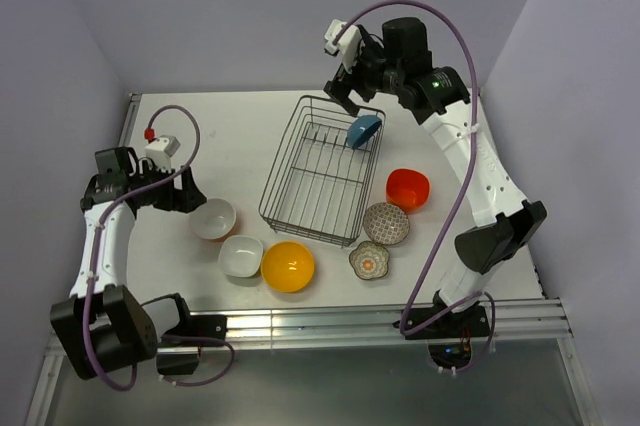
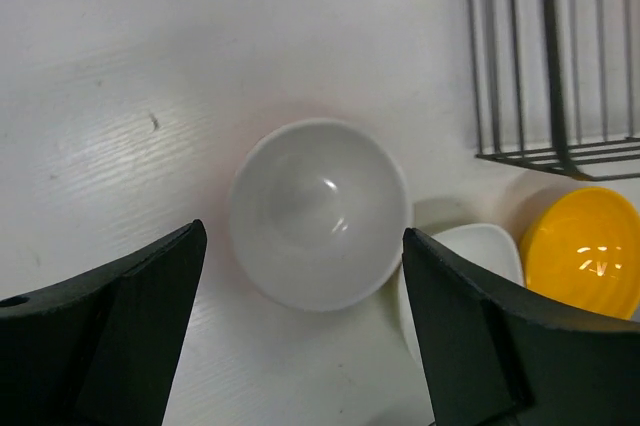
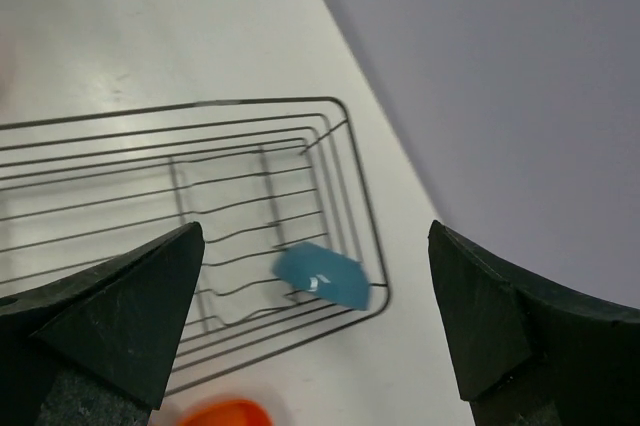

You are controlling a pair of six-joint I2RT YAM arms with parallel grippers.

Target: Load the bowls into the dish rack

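I'm looking at a white worktop [image 1: 232,136] boxed in by plain lavender-grey walls: a back wall [image 1: 230,16], a left wall [image 1: 50,66] and a right wall [image 1: 590,76]. An aluminium rail [image 1: 340,318] runs along its near edge and catches bright glare from the light. Nearer than the rail lies a dull grey surface [image 1: 330,386]. My left wrist view shows faint streaky grain on the worktop.

My left arm [image 1: 97,246] and right arm [image 1: 480,166] are white tubular links set between chunky black joints. A purple cable [image 1: 455,34] loops loosely along each. A small white camera box [image 1: 340,39] sits on my right wrist, and the left wrist's box [image 1: 160,149] has a red cap. My fingers [image 2: 110,336] are matte black wedges. A small green mark [image 1: 437,79] shows on a black right-arm housing.
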